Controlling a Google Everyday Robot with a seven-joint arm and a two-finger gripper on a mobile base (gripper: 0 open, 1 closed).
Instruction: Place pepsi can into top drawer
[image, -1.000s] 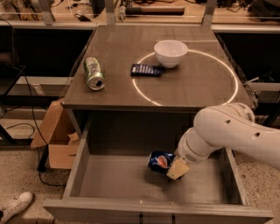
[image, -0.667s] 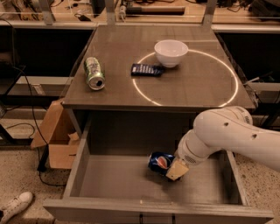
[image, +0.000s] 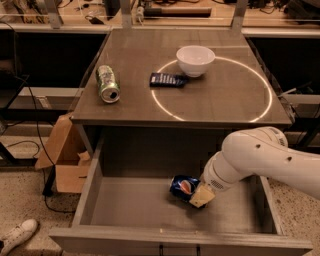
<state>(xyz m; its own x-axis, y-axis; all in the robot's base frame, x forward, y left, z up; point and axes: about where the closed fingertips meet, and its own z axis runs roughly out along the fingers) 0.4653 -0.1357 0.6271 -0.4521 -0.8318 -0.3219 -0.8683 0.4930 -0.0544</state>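
Table (image: 225, 107) up top, and under it the top drawer (image: 125, 237) is wide open, grey-brown inside. A white arm (image: 260, 157) reaches in from the right. The pepsi can (image: 181, 186) lies tipped on the drawer floor, right of middle: dark blue, red-white logo showing. The gripper (image: 200, 195) is right against it, and it's closed on the can.

Grey-brown table (image: 225, 102), top marked with a pale ring.
Carries a green-and-silver can (image: 107, 84) lying on its side near the left edge, a flat dark-blue packet (image: 167, 79) on the ring's line, and an upright white bowl (image: 195, 60) just beside the packet. Lower down, gripper (image: 201, 196) inside the open top drawer (image: 130, 207), against the pepsi can (image: 181, 186).
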